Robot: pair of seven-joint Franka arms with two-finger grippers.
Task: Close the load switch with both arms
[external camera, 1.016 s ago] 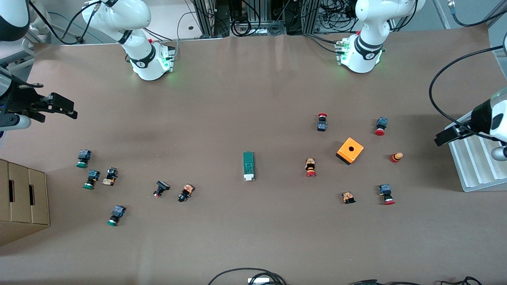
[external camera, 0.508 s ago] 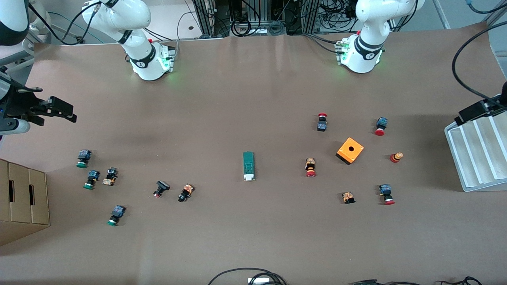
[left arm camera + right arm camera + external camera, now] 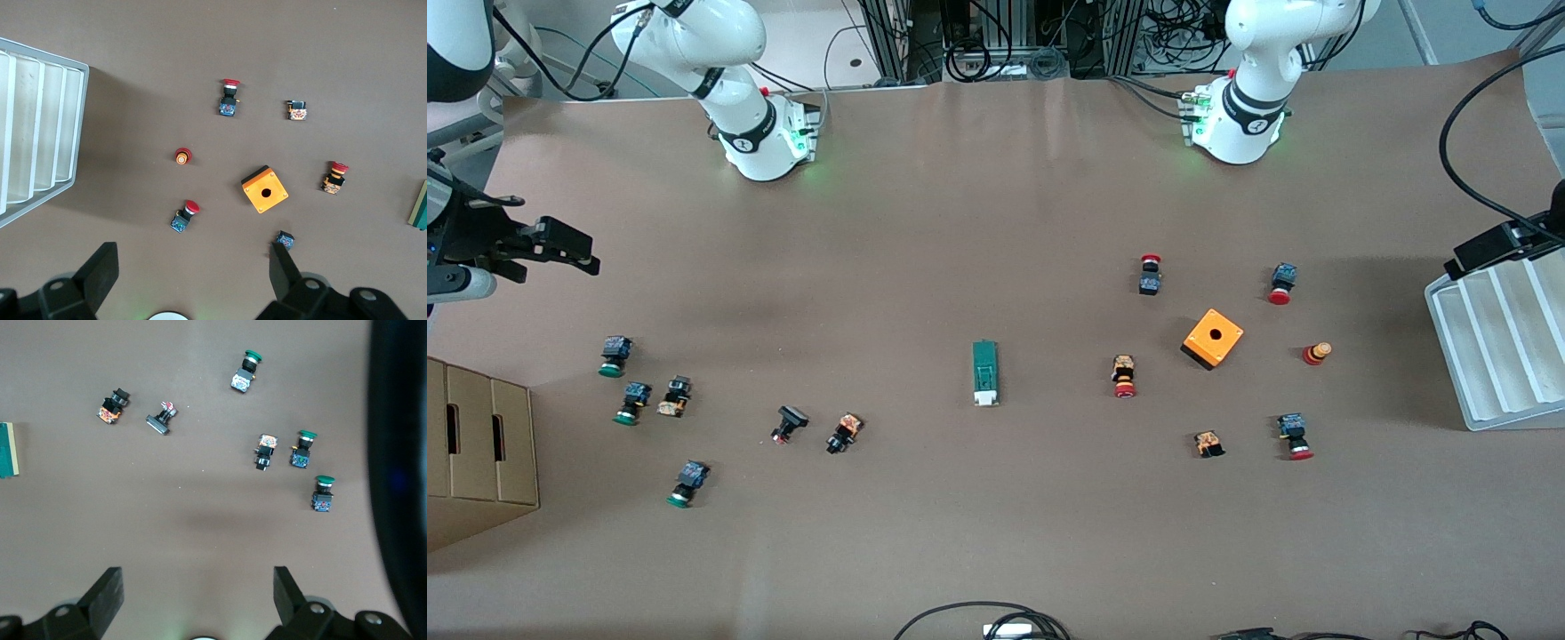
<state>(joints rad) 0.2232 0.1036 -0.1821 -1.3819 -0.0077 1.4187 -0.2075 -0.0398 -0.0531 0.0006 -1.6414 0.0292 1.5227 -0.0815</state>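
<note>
The load switch (image 3: pixel 985 373), a slim green bar with a white block at the end nearer the front camera, lies flat in the middle of the table. It shows at the edge of the left wrist view (image 3: pixel 420 207) and of the right wrist view (image 3: pixel 7 450). My left gripper (image 3: pixel 1465 263) hangs open and empty over the corner of the white tray at the left arm's end; its jaws (image 3: pixel 193 252) stand wide apart. My right gripper (image 3: pixel 591 252) hangs open and empty over bare table at the right arm's end (image 3: pixel 197 573). Both are far from the switch.
An orange box with a hole (image 3: pixel 1213 338) and several red-capped push buttons (image 3: pixel 1125 377) lie toward the left arm's end. Several green-capped buttons (image 3: pixel 631 404) lie toward the right arm's end. A white ribbed tray (image 3: pixel 1494 356) and a cardboard box (image 3: pixel 480 444) stand at the table's ends.
The left gripper has drawn back toward the table's end and farther from the front camera, over the tray's corner. The right gripper shifted slightly. The switch has not moved.
</note>
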